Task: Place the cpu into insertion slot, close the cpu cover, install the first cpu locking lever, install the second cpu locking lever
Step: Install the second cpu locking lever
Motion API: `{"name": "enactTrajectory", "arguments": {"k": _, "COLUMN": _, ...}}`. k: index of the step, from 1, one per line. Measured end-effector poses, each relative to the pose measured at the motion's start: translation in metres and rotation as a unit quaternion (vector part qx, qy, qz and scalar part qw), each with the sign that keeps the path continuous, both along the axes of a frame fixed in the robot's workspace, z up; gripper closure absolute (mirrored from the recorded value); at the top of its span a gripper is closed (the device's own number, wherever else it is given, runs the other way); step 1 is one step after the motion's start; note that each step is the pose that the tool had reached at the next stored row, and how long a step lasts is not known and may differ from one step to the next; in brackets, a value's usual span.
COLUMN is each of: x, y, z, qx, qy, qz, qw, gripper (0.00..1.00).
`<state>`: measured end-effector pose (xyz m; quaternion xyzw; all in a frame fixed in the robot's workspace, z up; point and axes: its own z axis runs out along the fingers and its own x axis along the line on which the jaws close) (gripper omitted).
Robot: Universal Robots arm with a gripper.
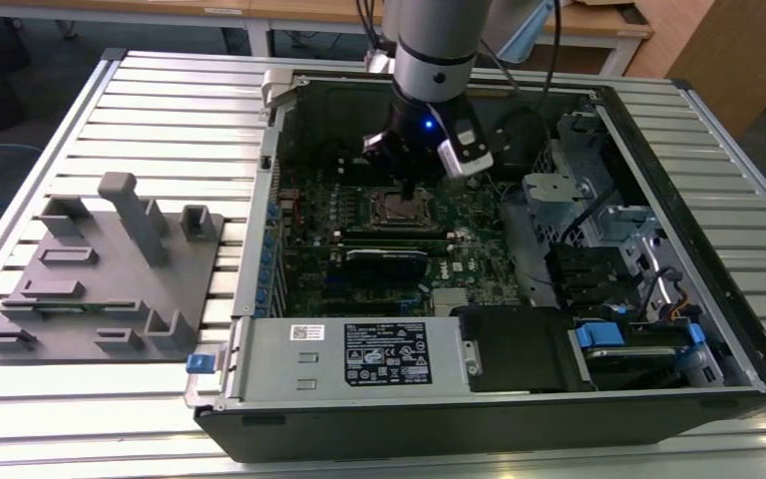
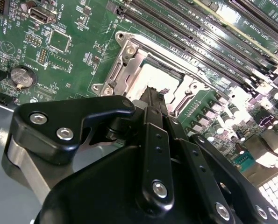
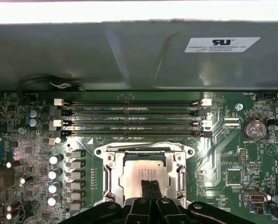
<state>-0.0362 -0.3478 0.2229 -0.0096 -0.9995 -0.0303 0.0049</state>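
Inside the insertion slot [image 3: 146, 175] on the green board [image 3: 223, 154], the cpu [image 3: 139, 176] lies flat, the cpu cover [image 3: 111, 164] framing it. End effector [image 3: 149, 183] sits directly over the chip, fingers drawn together, gripping nothing. Open computer case [image 1: 702, 150] rests on the slatted surface [image 1: 117, 110].

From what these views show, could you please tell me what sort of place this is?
Probably a robotics lab or test bench: an open computer case lies on a slatted metal table, a grey fixture block sits beside it, and the arm's hand hangs over the cpu.
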Motion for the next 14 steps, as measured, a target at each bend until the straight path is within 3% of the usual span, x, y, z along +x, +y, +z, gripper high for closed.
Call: {"name": "enactTrajectory", "arguments": {"k": 14, "x": 0.0000, "y": 0.0000, "z": 0.0071, "qx": 0.0000, "qy": 0.0003, "qz": 0.000, "qw": 1.0000, "gripper": 0.90}}
